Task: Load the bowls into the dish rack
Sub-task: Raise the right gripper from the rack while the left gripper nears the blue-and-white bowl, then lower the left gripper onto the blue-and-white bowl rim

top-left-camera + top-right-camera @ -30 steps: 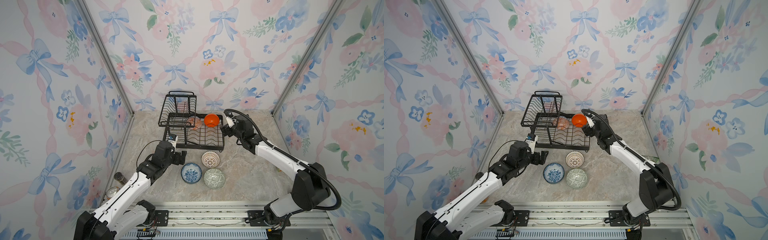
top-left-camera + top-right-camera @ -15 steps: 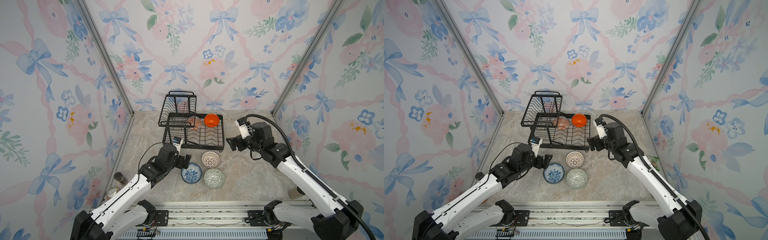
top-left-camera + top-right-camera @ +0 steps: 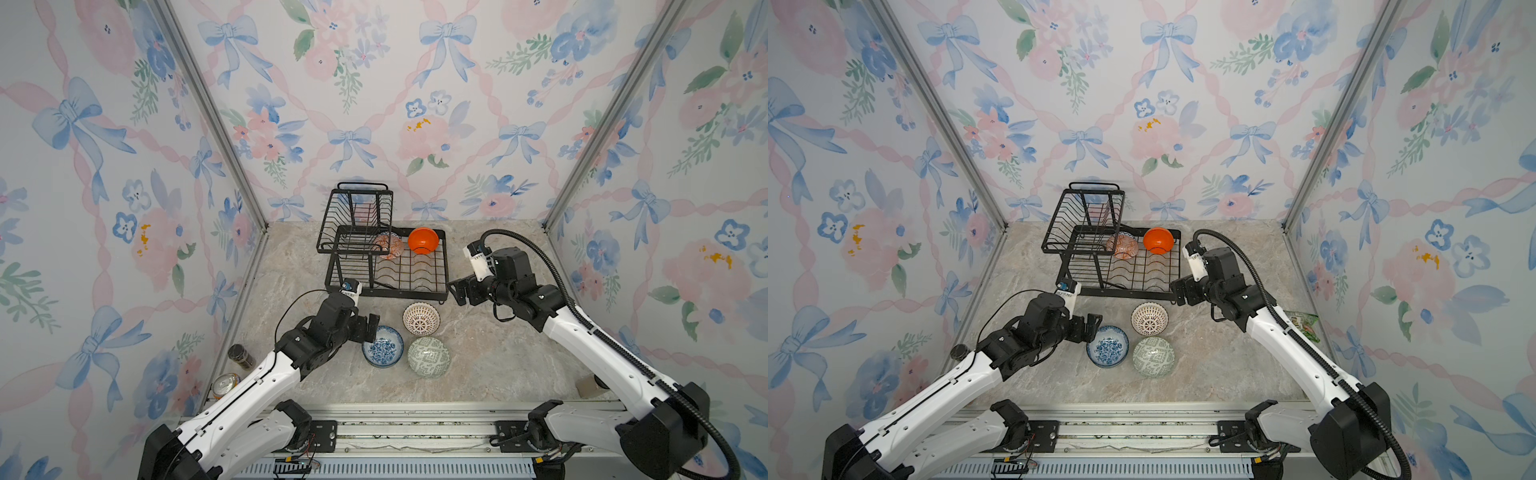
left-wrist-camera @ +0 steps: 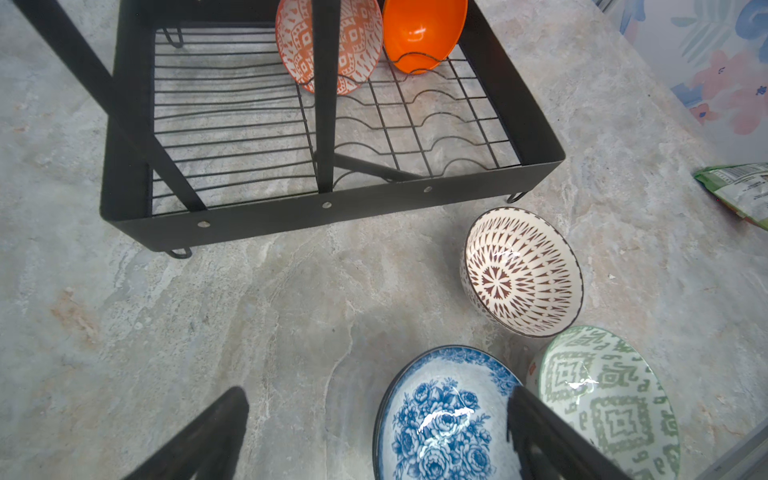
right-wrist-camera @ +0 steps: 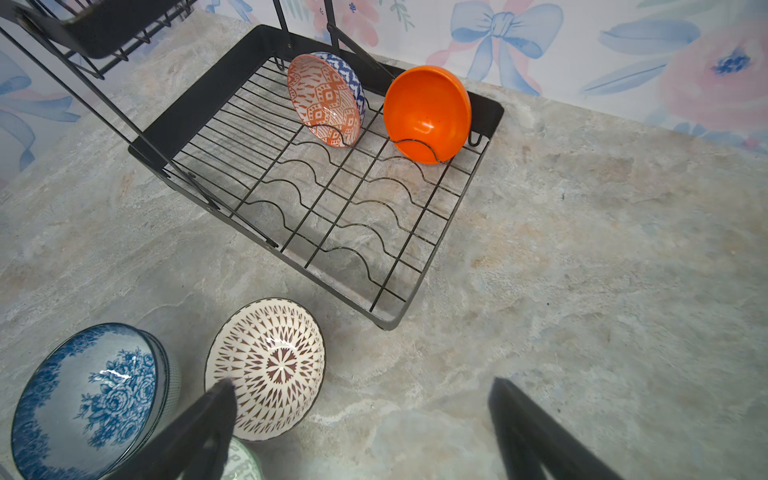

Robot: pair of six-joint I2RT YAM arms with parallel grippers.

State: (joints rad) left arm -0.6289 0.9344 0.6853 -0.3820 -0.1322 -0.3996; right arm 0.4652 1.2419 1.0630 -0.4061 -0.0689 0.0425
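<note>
My left claw (image 3: 371, 330) is wide open with nothing in it, low over the table (image 3: 498, 353) at the left rim of the blue bowl (image 3: 382, 347). In its wrist view one finger (image 4: 540, 432) crosses the spot where that bowl meets the green bowl (image 3: 428, 356), and the other finger is over bare stone. I cannot tell whether either finger touches the china. My right claw (image 3: 456, 293) is just as wide and just as empty, hanging off the rack's (image 3: 399, 293) front right corner. From its wrist camera one finger (image 5: 216, 407) overlaps the near rim of the lattice bowl (image 3: 421, 318). I see no contact there. Those three bowls sit upright on the table in a tight cluster just in front of the rack, the lattice bowl nearest it, the blue and green ones side by side in front of it and touching or nearly so. Two bowls are already loaded: the orange bowl (image 3: 423, 240) and the red bowl (image 3: 389, 246) stand on edge in the back row of the tray's slots, side by side. The raised basket (image 3: 355, 216) on the rack's left is bare wire. Off to the edges, a can (image 3: 226, 384) and a dark jar (image 3: 241, 356) stand by the left wall, and a green packet (image 3: 1304, 326) lies by the right one.
</note>
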